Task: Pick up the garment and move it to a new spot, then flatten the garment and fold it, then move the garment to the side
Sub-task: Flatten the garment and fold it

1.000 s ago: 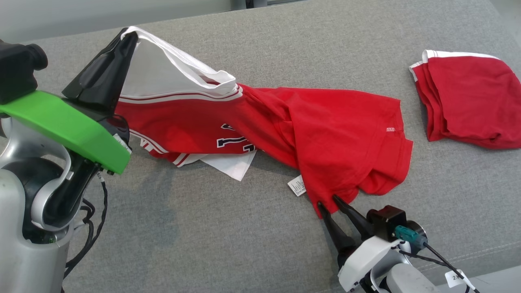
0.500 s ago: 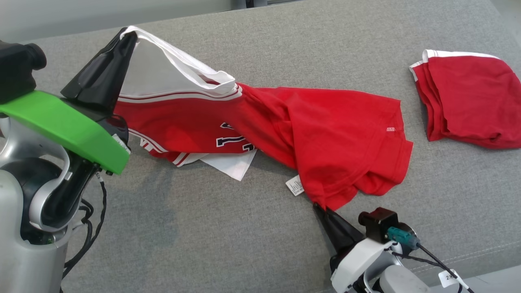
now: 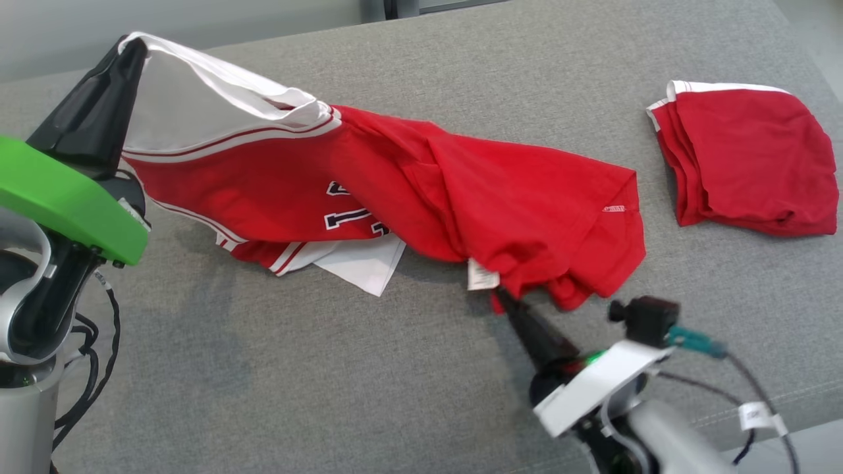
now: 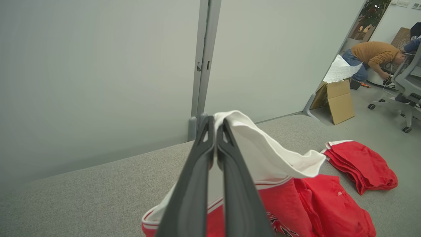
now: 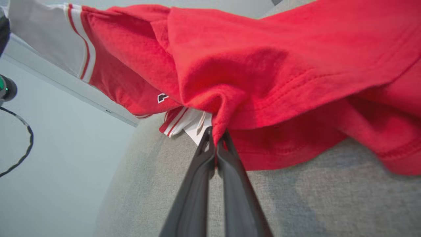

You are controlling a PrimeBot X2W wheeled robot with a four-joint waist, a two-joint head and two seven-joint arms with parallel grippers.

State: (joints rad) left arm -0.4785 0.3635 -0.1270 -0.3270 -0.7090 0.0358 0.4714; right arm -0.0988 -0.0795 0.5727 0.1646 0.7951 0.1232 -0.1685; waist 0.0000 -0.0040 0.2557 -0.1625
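L gripper (image 3: 128, 49): fingers pinched tight on the white-trimmed end of the red jersey (image 3: 461, 197), no gap visible btwn them. That end was held up off the grey fabric tabletop (image 3: 296, 382), far left in head view. In L wrist view the white cloth sat at the fingertips, draped over the right-hand finger and hung down that side. Red body was below and to the right of the fingers.

R gripper (image 3: 504, 299): fingers closed on a bunched fold of the jersey's red hem at its near edge, just beside the white care label (image 3: 483, 276). R wrist view showed the red cloth gathered into a pucker right at the tips and clamped btwn both fingers. Rest of the hem spread above and to the right.

Jersey stretched btwn the two grips, twisted mid-body, printed nos. partly visible. A white flap (image 3: 362, 263) lay on the tabletop under the mid section. Right part of the hem rested on the tabletop near the R fingers.

2nd red garment, folded (image 3: 744, 161), lay well apart at far right and touched neither gripper.
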